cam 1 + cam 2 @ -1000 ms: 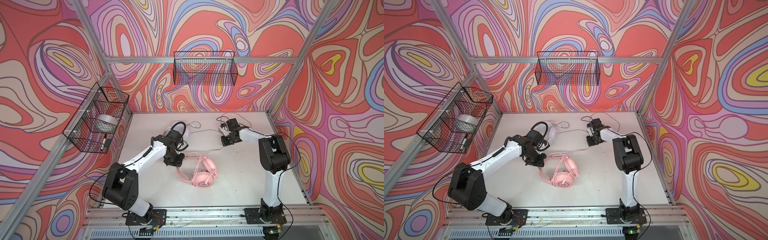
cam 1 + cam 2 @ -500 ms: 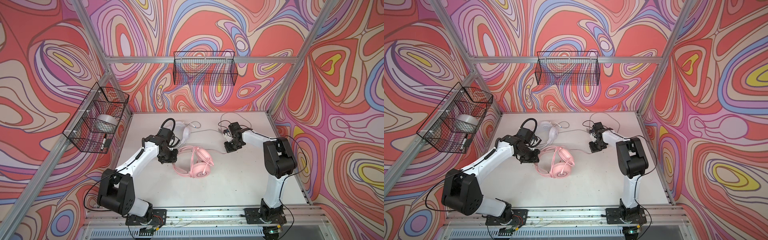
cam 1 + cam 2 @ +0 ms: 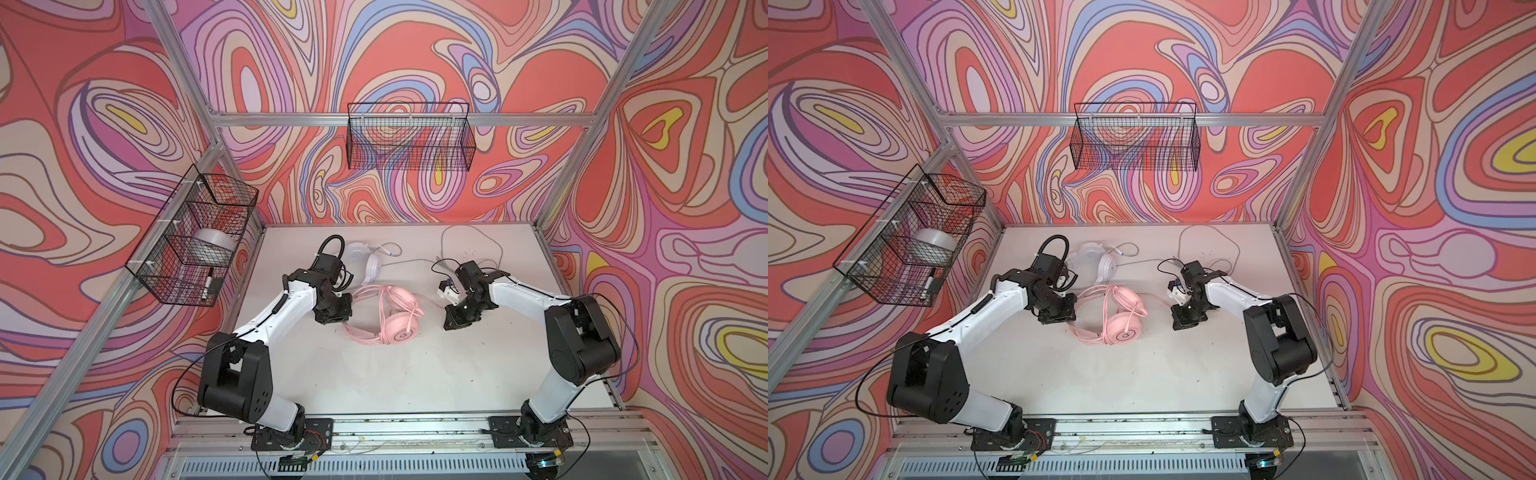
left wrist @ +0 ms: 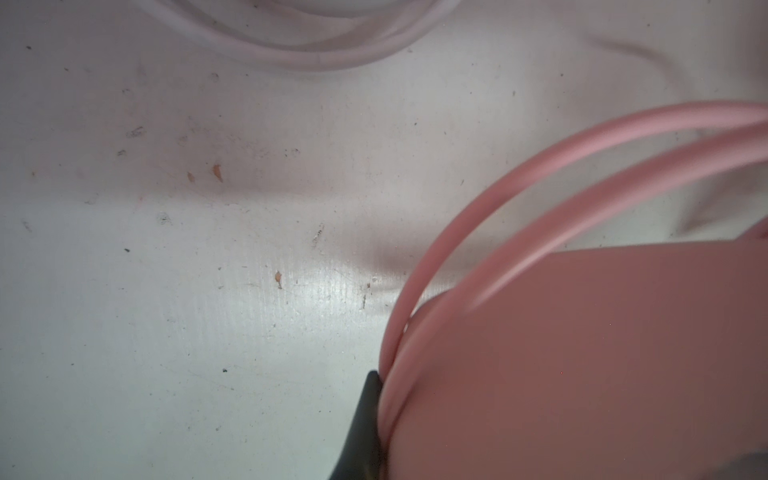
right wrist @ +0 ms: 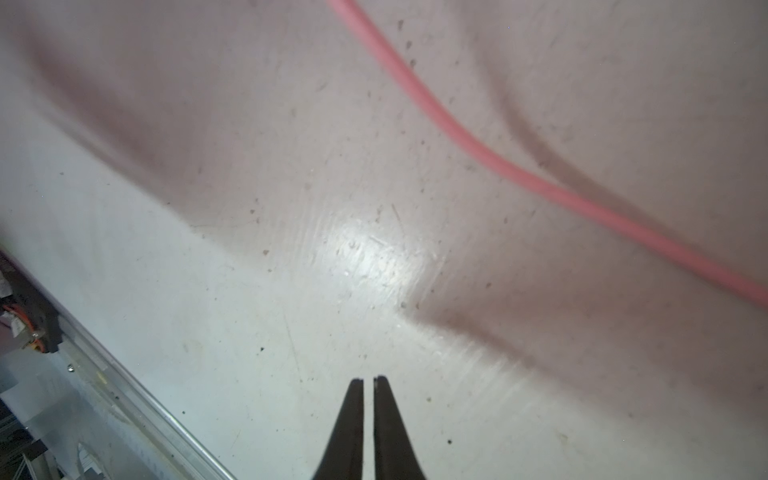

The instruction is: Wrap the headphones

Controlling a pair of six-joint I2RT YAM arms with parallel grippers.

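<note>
Pink headset (image 3: 401, 330) pulled back, white headset (image 3: 372, 268) just behind

White headphones (image 3: 371, 266) partly behind left arm (image 3: 291, 307)

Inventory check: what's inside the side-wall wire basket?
The side basket holds a whitish roll and a marker. Mesh obscures its floor, so smaller items cannot be ruled out.

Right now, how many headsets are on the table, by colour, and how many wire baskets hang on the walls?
Pink headset: 1
White headset: 1
Wire baskets: 2, one on the back wall and one on the left wall
Total: 4
</note>
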